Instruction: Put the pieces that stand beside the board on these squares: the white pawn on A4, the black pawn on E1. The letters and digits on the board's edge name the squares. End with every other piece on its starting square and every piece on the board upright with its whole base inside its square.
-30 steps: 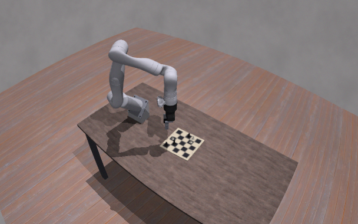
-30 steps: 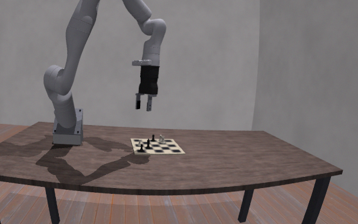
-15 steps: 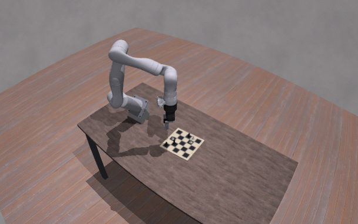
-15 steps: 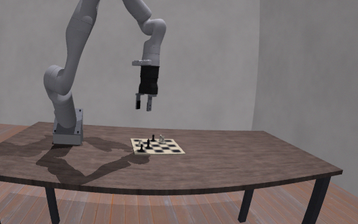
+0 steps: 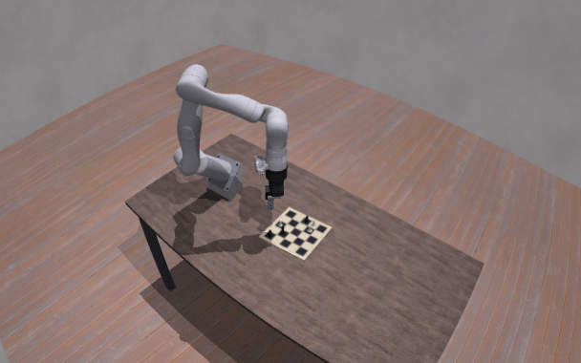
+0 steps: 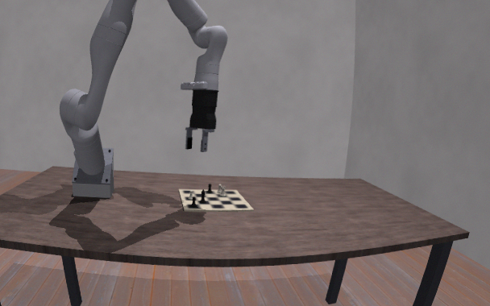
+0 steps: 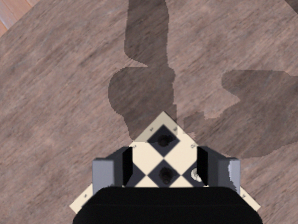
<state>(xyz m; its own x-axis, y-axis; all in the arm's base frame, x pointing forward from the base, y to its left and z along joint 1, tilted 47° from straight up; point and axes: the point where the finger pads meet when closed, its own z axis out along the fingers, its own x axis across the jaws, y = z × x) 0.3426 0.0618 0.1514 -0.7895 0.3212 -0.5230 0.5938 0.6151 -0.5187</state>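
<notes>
Hand (image 6: pixel 197 146) wide and empty, high over the counter (image 6: pixel 336 225), roughly above a corner of the board (image 5: pixel 301 250). Pawns too small to pick out: five little pieces in sight, all on the board or at its edge, a black one (image 6: pixel 193 202) at one corner, a white one (image 6: pixel 191 195) just behind it, none plainly off the board. Before descending, settle which piece is the pawn to fetch and read the edge letters. Centre over it, drop straight, close low on the stem, lift well above the neighbours, set down upright mid-square, release only once seated.
</notes>
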